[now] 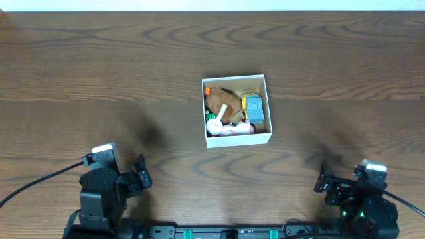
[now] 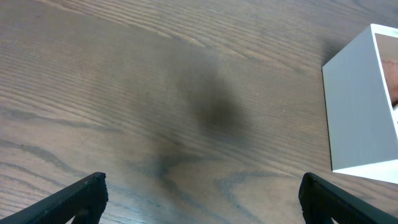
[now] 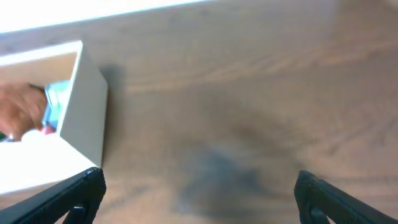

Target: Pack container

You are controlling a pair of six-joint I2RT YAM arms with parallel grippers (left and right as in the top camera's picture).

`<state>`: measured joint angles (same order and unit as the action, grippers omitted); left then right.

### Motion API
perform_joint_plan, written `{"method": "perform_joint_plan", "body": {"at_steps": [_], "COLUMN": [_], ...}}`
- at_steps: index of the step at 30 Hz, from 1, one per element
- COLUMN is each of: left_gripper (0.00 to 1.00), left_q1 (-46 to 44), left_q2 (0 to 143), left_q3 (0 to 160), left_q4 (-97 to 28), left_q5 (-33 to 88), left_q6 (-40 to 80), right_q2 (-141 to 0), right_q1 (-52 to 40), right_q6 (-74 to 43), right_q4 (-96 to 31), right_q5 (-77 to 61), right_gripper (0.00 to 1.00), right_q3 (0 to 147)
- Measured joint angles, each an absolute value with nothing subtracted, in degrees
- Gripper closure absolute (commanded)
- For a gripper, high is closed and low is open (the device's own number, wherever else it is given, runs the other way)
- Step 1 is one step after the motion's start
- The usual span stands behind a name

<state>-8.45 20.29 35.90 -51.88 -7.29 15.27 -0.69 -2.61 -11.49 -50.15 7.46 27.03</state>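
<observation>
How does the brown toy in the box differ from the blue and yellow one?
The brown toy is one earthy colour; the blue and yellow toy is bright. The brown toy is broad and rounded, the blue and yellow toy narrower and boxy. The brown toy sits left of centre, the blue and yellow toy by the right wall. Both lie inside the container.

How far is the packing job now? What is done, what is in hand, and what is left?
Done: several toys, among them a brown toy and a blue-yellow toy, lie inside the container. In hand: nothing; the left gripper and right gripper are open and empty, away from the container. Left: apparently nothing, since no toy shows outside the container.
</observation>
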Motion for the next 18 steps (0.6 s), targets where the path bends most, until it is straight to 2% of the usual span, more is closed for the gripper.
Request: {"method": "perform_joint_plan", "body": {"at_steps": [4,13,18], "left_gripper": [0.02,0.02,0.02], "left_q1": [-8.45,-8.47,-8.45], "left_q2": [20.29,20.29,20.29], "left_q3": [35.90,35.90,35.90], "left_q4": [-51.90,-51.99,-52.05], "left_q5": [-7.29,-7.29,-7.29], "left_q6": [15.27,15.27,15.25], "right_q2": [-0.64,-0.67,-0.64], "right_q1": [-2.61,-2.63,-2.70], "right_q6": [-9.82,-8.21,-6.72], "right_q4": [-38.09,-1.63,0.21], "right_q5": [7.46,7.31,7.29], "right_gripper": [0.01,0.01,0.01], "right_q3": [22.55,4.27,0.40]}}
